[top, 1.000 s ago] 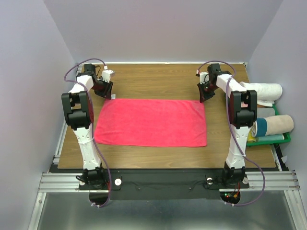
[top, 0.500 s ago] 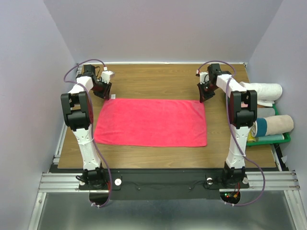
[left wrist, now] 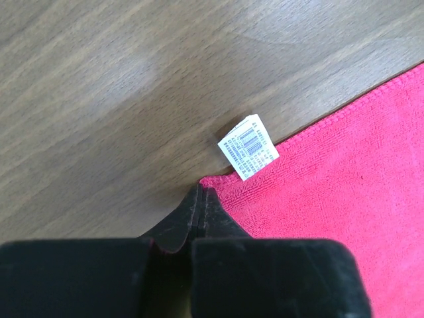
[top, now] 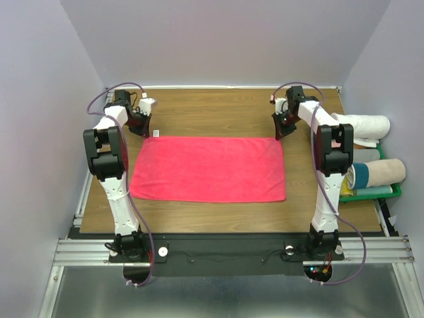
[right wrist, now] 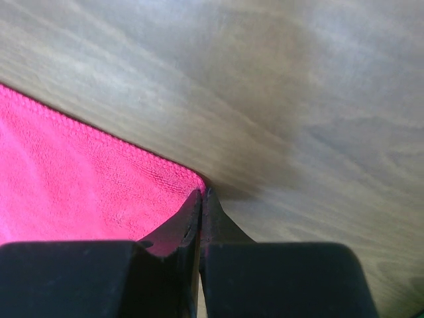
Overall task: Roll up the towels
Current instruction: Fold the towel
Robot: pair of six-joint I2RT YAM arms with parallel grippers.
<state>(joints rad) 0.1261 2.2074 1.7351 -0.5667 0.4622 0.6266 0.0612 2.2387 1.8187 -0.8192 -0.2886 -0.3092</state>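
A bright pinkish-red towel lies flat and spread out on the wooden table. Its white tag sticks out at the far left corner. My left gripper is low at that corner. In the left wrist view its fingertips are pressed together right on the corner's tip. My right gripper is at the far right corner. Its fingers are likewise shut, with the pink corner running in between them.
A green tray stands on the table's right end. It holds rolled towels, a white one and a beige and teal one. Purple walls close in on the left, back and right sides.
My left gripper has shut at the towel's far left corner and shifted slightly left. The right gripper and the towel have stayed as they were.
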